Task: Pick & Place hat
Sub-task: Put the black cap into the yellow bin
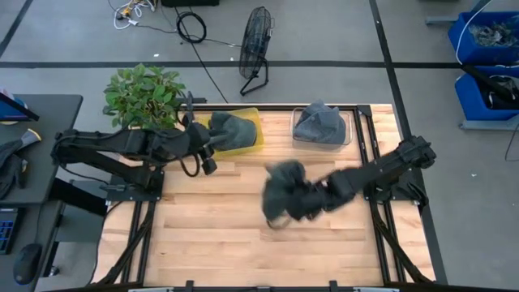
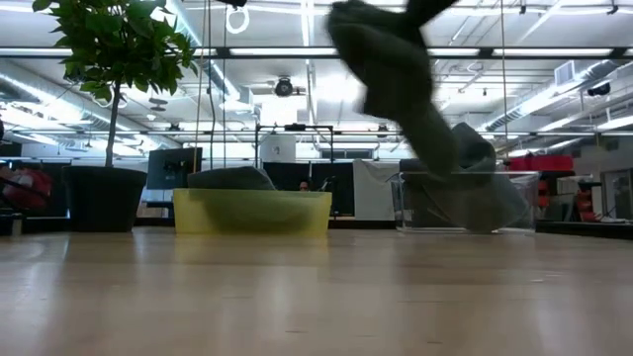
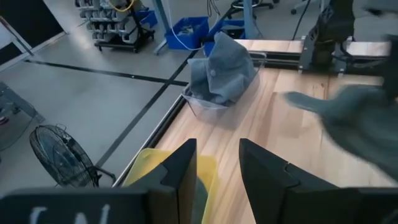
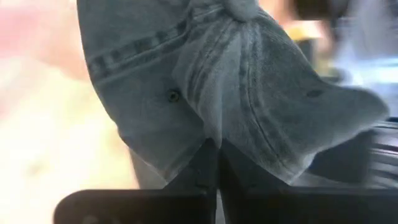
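A dark grey cap (image 1: 282, 185) is held by my right gripper (image 1: 298, 199) over the middle of the table. In the low view the cap (image 2: 396, 79) hangs blurred, high above the wood. In the right wrist view it fills the picture above my shut right gripper (image 4: 217, 163). My left gripper (image 1: 208, 156) is open and waits beside the yellow bin (image 1: 253, 122), its fingers (image 3: 180, 171) touching nothing. Another grey cap (image 1: 231, 130) lies in that bin. A clear bin (image 1: 347, 130) at the far edge holds more grey caps (image 1: 319, 122). My right gripper pinches a bunched fold of the cap's cloth (image 4: 211, 134) between its two shut fingers. It comes slanting from the table's right. The cap is lifted clear of the table and hangs loose around and below the fingers.
A potted plant (image 1: 142, 93) stands at the far left corner next to the left arm. The yellow bin (image 2: 252, 213) and the clear bin (image 2: 465, 203) sit along the far edge. Bare wood (image 1: 219, 235) spreads over the near half of the table. A fan (image 1: 255, 45) stands on the floor beyond.
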Tool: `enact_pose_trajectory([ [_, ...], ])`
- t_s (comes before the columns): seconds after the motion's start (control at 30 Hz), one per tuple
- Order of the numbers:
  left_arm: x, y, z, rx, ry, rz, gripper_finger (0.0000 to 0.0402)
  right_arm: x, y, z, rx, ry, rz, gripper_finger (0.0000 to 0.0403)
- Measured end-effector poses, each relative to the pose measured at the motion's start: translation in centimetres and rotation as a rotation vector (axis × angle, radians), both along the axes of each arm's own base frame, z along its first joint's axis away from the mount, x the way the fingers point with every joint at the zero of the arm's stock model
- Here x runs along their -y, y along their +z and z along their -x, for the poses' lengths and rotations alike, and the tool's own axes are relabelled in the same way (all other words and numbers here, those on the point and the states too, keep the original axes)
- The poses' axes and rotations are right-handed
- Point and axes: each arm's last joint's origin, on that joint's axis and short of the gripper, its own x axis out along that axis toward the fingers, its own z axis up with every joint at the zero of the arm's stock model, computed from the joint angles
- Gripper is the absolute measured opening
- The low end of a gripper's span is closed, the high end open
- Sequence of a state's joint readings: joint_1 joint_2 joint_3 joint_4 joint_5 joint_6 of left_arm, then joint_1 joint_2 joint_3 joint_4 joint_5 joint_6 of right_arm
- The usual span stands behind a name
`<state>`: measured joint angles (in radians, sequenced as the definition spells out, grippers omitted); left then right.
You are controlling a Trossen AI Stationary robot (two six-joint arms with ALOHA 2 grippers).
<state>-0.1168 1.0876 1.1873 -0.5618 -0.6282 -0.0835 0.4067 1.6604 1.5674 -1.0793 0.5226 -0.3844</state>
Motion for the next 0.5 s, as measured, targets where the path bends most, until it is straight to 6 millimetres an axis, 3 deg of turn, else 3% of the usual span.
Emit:
enact_pose_trajectory([
  [0.17,-0.1,0.3,0.4,-0.002,-0.012,-0.026,0.0124,5.3,1.8,-3.4,0.136,0.016,0.162,0.0003],
  [0.33,-0.1,0.6,0.8,0.004,-0.024,-0.051,0.0124,12.2,3.3,-6.1,0.260,0.060,0.259,0.0001],
  [0.5,-0.2,1.0,1.4,0.019,-0.025,-0.052,0.0124,18.8,3.6,-7.4,0.408,0.122,0.173,0.0001],
])
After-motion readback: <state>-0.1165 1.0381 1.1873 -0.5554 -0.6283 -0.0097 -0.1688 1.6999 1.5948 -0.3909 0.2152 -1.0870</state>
